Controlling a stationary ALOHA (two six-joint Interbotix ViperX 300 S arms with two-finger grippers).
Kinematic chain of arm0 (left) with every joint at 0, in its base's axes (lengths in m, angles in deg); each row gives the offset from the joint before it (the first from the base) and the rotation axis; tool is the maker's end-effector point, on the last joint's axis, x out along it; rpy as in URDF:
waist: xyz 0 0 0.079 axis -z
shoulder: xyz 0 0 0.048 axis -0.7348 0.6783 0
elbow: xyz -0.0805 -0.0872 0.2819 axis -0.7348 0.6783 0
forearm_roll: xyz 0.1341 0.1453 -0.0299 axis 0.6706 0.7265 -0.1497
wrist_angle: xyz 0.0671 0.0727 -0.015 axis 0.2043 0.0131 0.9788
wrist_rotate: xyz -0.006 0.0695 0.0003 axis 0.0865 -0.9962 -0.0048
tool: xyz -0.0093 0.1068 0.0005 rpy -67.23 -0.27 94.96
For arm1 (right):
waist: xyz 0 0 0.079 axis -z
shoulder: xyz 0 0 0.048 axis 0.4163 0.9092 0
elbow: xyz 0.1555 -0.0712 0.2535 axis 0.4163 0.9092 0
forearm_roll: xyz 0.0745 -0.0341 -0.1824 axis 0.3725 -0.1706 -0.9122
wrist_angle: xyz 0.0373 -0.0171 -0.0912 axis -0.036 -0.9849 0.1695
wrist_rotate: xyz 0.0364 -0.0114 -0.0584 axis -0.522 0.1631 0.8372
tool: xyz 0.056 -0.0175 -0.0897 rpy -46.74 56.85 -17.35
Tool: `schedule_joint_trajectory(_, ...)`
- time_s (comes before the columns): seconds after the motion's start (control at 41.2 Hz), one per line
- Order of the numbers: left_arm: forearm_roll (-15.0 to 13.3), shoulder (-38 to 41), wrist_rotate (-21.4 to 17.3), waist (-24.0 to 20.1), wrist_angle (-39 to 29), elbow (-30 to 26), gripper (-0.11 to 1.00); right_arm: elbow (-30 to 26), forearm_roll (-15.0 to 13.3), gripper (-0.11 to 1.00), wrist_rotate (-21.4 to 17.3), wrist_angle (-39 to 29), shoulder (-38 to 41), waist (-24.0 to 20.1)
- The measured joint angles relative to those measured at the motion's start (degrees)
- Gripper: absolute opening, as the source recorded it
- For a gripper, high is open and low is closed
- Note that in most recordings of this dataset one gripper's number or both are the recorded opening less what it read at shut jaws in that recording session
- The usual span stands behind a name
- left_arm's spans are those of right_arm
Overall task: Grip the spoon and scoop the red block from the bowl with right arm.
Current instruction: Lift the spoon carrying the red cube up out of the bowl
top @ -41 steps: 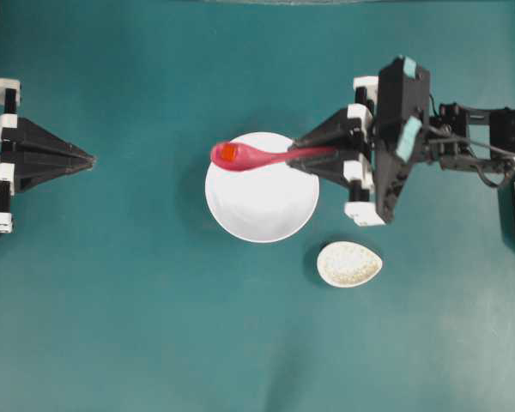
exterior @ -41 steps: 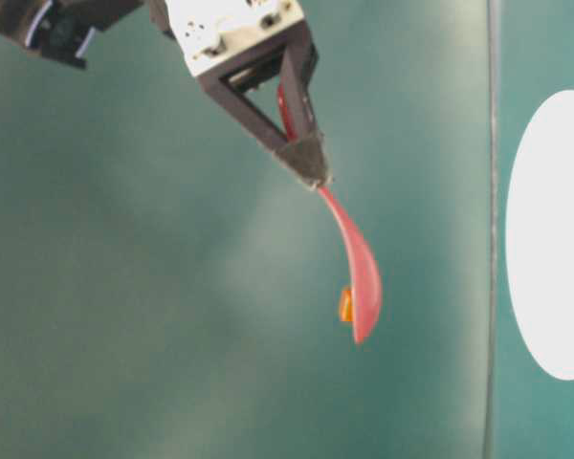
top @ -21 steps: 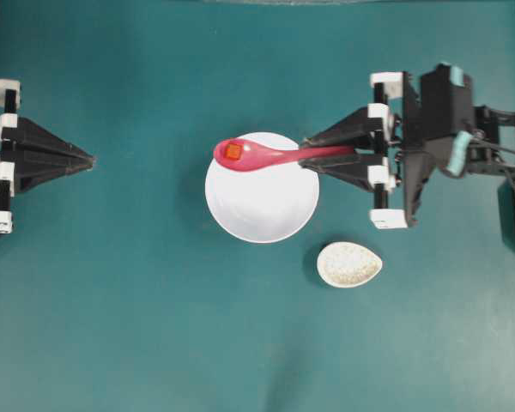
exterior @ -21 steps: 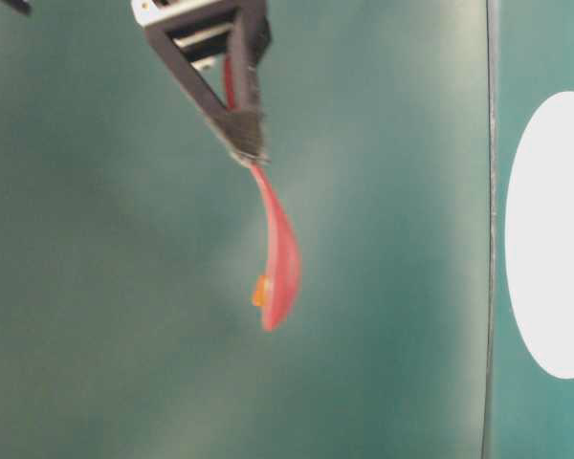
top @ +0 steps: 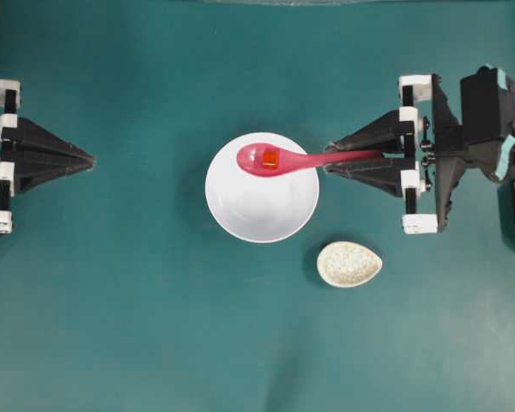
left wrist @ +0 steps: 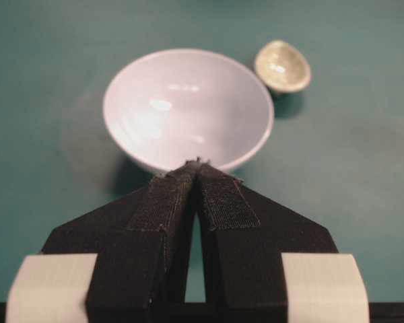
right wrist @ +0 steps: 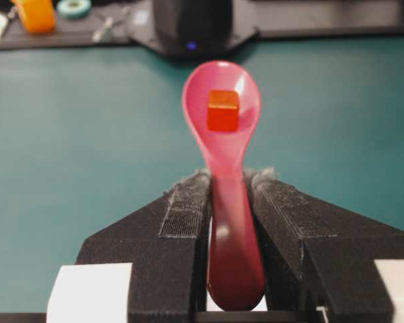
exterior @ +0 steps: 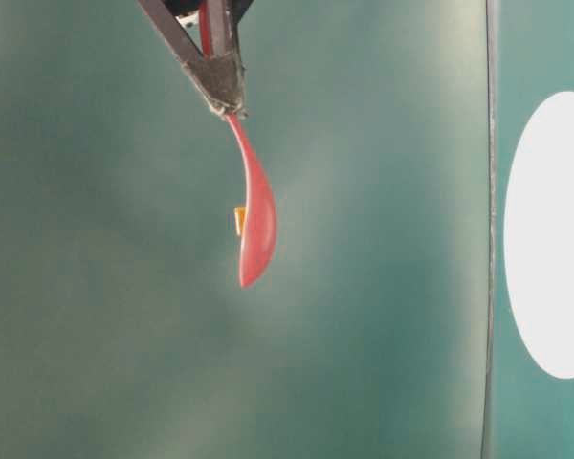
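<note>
Above bowl [top: 262, 202]: my right gripper [top: 330, 161] clamps spoon [top: 279, 160] handle; red block [top: 270, 158] sits in scoop. Scoop step looks complete. Next: hold spoon level. Left gripper [top: 93, 159] pressed together, idle.

glossy pink-red spoon [top: 279, 160] is up in the air, handle clamped in the right pincer [top: 330, 160], scoop facing up over the far part of the bowl. the tiny red-orange block [top: 270, 158] sits inside the scoop. the plain white round bowl [top: 262, 206] rests on the bench, nothing in it.
</note>
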Motion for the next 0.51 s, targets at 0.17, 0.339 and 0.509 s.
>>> schedule_joint_trajectory(0.17, 0.00, 0.00, 0.00, 0.00, 0.00, 0.00, 0.00, 0.00, 0.09, 0.24, 0.00, -3.08, 1.05, 0.00)
schedule_joint_trajectory(0.339, 0.00, 0.09, 0.00, 0.00, 0.00, 0.00, 0.00, -0.26, 0.62, 0.24, 0.00, -4.13, 2.46, 0.00)
schedule_joint_trajectory(0.509, 0.00, 0.26, 0.00, 0.00, 0.00, 0.00, 0.00, -0.35, 0.97, 0.24, -0.09, -4.48, 3.60, 0.09)
